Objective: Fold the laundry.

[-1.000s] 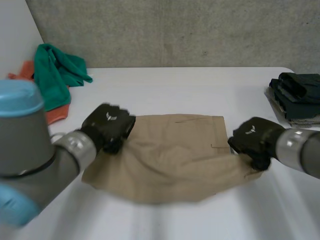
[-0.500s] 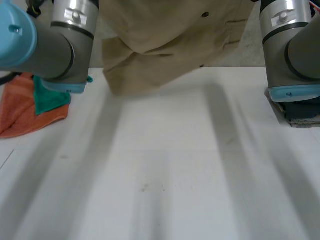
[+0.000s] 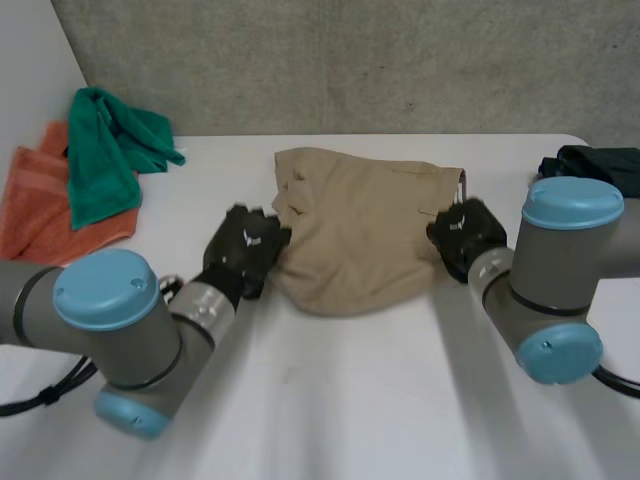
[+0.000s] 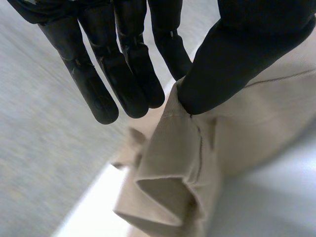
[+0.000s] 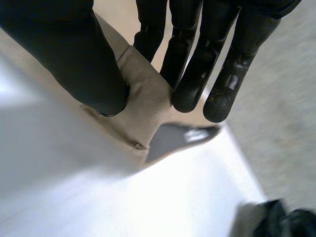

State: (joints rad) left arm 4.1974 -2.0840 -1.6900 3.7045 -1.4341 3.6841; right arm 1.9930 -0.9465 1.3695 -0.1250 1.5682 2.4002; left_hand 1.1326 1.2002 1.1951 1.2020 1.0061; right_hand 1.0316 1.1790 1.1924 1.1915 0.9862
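Note:
Tan shorts [image 3: 365,235] lie bunched in the middle of the white table [image 3: 350,400]. My left hand [image 3: 243,250] is at their left edge. In the left wrist view its thumb [image 4: 232,59] and fingers [image 4: 133,74] pinch a folded corner of the tan cloth [image 4: 173,163]. At the cloth's right edge my right hand [image 3: 464,236] holds on. In the right wrist view its thumb [image 5: 74,59] and fingers [image 5: 197,64] pinch the tan waistband [image 5: 143,103].
A green cloth [image 3: 110,145] lies over an orange towel [image 3: 45,200] at the table's far left. A folded dark garment [image 3: 600,165] sits at the far right edge. A grey wall stands behind the table.
Both arms swung the shorts up off the table, high in front of the camera, then brought them back down. The cloth now lies more bunched and farther back than a second ago.

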